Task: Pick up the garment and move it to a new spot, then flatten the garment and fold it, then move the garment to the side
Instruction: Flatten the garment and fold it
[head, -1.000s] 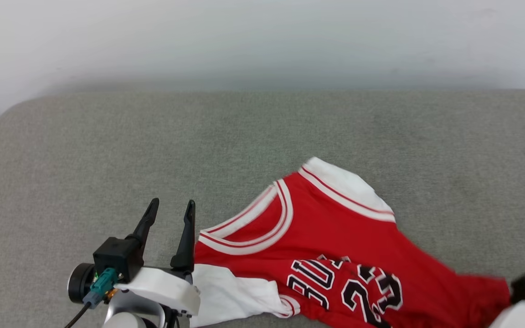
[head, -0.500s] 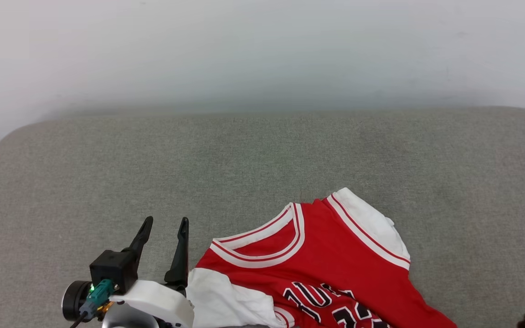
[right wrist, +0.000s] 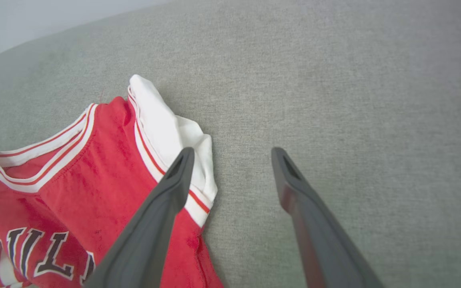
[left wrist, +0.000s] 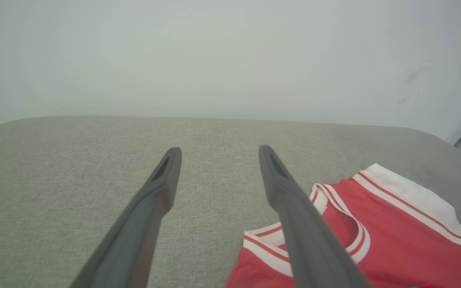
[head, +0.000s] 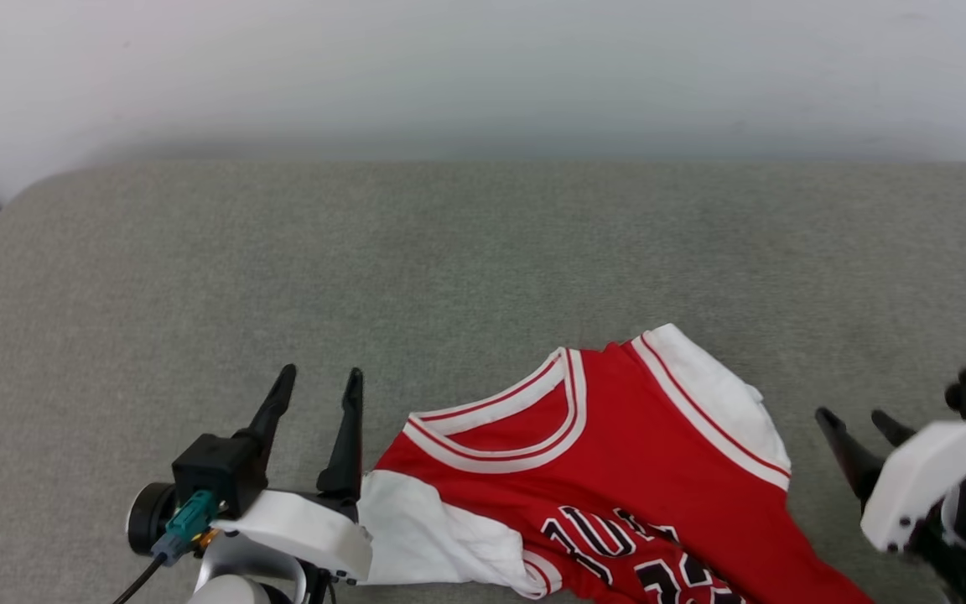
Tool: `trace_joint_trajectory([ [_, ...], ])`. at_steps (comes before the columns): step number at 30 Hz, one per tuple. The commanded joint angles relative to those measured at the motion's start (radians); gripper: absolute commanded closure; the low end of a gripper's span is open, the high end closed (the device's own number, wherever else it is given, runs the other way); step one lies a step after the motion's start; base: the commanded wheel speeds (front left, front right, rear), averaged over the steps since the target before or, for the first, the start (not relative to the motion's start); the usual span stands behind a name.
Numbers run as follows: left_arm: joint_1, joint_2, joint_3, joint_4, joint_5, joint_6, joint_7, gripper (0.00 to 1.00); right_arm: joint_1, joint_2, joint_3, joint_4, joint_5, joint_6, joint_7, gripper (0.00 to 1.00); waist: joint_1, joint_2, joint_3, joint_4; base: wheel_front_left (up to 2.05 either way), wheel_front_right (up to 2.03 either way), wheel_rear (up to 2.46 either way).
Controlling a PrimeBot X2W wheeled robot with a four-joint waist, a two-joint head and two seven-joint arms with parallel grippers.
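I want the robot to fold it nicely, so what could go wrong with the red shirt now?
1. The white sleeve by the open left gripper is bunched, so a pinch there might catch several layers and the jersey would not flatten.
2. The open right gripper sits beside the jersey over the grey cushion; closing there could miss the cloth.
3. The jersey's bottom runs out of the head view, so its hem cannot be checked.
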Motion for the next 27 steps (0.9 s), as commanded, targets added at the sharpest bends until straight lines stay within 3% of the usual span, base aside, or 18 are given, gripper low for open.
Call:
trace_joint_trajectory([
  [1,-0.014,-0.001,0.001,0.0,0.004,-0.001,-0.007,0.0,-0.037,-0.017,0.012,0.009,0.012,-0.001,0.028,0.0,0.0001,0.0,0.029,0.027,0.0,0.0,0.0],
  [8,-0.073,-0.031,-0.016,0.021,0.013,-0.027,-0.025,0.0,-0.231,-0.091,0.127,0.11,0.041,-0.001,0.291,0.0,0.0001,0.0,0.109,0.089,0.0,0.0,0.0],
  [17,-0.117,-0.063,-0.022,0.058,0.02,-0.045,-0.046,0.0,-0.313,-0.13,0.28,0.269,0.077,-0.001,0.482,0.03,0.0001,0.0,0.155,0.134,0.0,0.0,0.0],
  [18,-0.119,-0.067,-0.022,0.062,0.02,-0.046,-0.048,0.0,-0.309,-0.132,0.296,0.279,0.085,0.0,0.494,0.56,0.0001,0.0,0.155,0.135,0.0,0.0,0.0],
  [19,-0.119,-0.069,-0.022,0.066,0.02,-0.047,-0.049,0.0,-0.306,-0.135,0.31,0.283,0.09,0.0,0.497,0.83,0.0001,0.0,0.154,0.136,0.0,0.0,0.0],
  [20,-0.119,-0.072,-0.021,0.071,0.019,-0.049,-0.052,0.0,-0.304,-0.136,0.32,0.285,0.101,0.0,0.496,1.0,0.0001,0.0,0.151,0.136,0.0,0.0,0.0],
  [27,-0.095,-0.066,-0.009,0.086,0.017,-0.048,-0.058,0.0,-0.369,-0.194,0.306,0.207,0.107,-0.001,0.365,1.0,0.0001,0.0,0.116,0.103,0.0,0.0,0.0],
])
